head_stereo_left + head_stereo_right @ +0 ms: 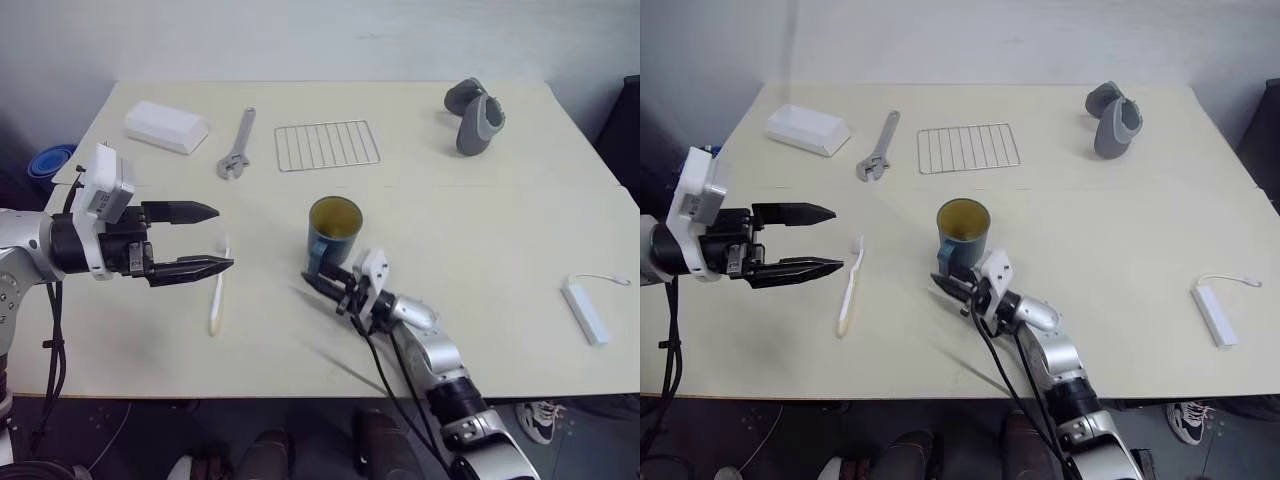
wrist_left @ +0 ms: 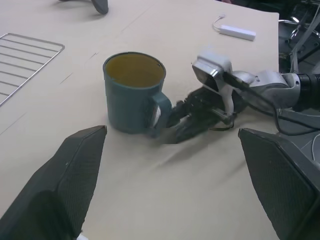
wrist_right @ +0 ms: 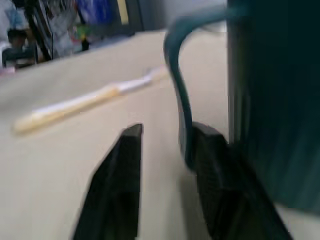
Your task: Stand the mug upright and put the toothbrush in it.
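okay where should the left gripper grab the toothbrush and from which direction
Grip the toothbrush around the middle of its slim handle, coming straight down from above. It lies flat on the table with bare space on both sides, bristle end away from the robot, so the open left gripper should straddle it crosswise.

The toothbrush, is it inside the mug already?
No, the toothbrush lies flat on the table, off to one side of the upright mug.
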